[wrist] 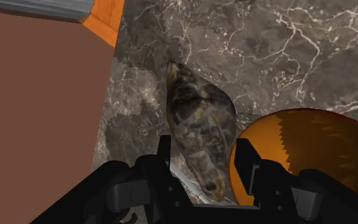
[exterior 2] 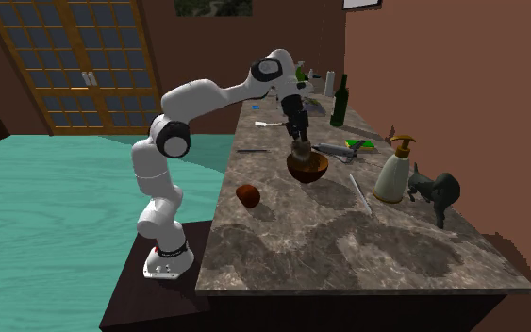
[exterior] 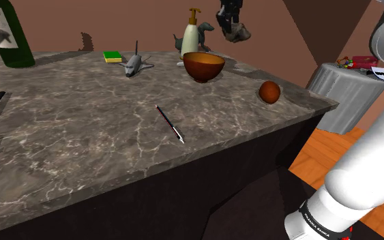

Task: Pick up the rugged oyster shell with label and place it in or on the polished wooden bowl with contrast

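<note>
Up over the dark marble tabletop (exterior: 81,136), the black hand (exterior: 232,20) squeezes the rough grey-brown oyster shell (exterior: 239,31) between its two fingers, so the shell hangs in the air. Just below it, a little to one side, sits the shiny round brown wooden bowl (exterior: 204,66). Near the bowl stand a cream soap bottle (exterior: 192,37) and a small reddish-brown ball (exterior: 270,91).

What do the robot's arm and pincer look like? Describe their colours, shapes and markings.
The arm has rounded, glossy white links with dark joints. A black band with white lettering rings it near the base. The pincer is all black, with two blocky fingers.
</note>
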`<move>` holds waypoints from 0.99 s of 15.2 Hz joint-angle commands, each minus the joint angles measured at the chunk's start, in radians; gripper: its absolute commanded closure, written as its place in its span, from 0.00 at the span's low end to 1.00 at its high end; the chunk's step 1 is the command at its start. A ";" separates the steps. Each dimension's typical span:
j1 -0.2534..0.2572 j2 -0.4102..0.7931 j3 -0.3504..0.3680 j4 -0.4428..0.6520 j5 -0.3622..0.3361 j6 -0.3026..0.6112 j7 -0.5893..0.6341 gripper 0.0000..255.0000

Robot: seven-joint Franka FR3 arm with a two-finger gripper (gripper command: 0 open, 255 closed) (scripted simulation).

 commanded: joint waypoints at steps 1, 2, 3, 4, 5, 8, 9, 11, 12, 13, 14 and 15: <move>0.053 0.087 0.038 0.104 -0.059 -0.072 0.038 1.00; 0.090 0.141 0.051 0.171 -0.098 -0.111 0.050 1.00; 0.133 0.198 0.060 0.245 -0.141 -0.152 0.057 1.00; 0.185 0.259 0.065 0.329 -0.189 -0.195 0.059 1.00; 0.247 0.327 0.063 0.427 -0.243 -0.239 0.052 1.00; 0.310 0.387 0.047 0.496 -0.277 -0.260 0.060 1.00; 0.287 0.368 0.053 0.450 -0.257 -0.240 0.078 1.00; 0.250 0.335 0.063 0.371 -0.222 -0.203 0.109 1.00; 0.234 0.320 0.066 0.336 -0.207 -0.185 0.122 1.00; 0.219 0.307 0.069 0.303 -0.194 -0.168 0.134 1.00; 0.206 0.295 0.071 0.272 -0.181 -0.151 0.146 1.00; 0.194 0.284 0.073 0.242 -0.169 -0.134 0.157 1.00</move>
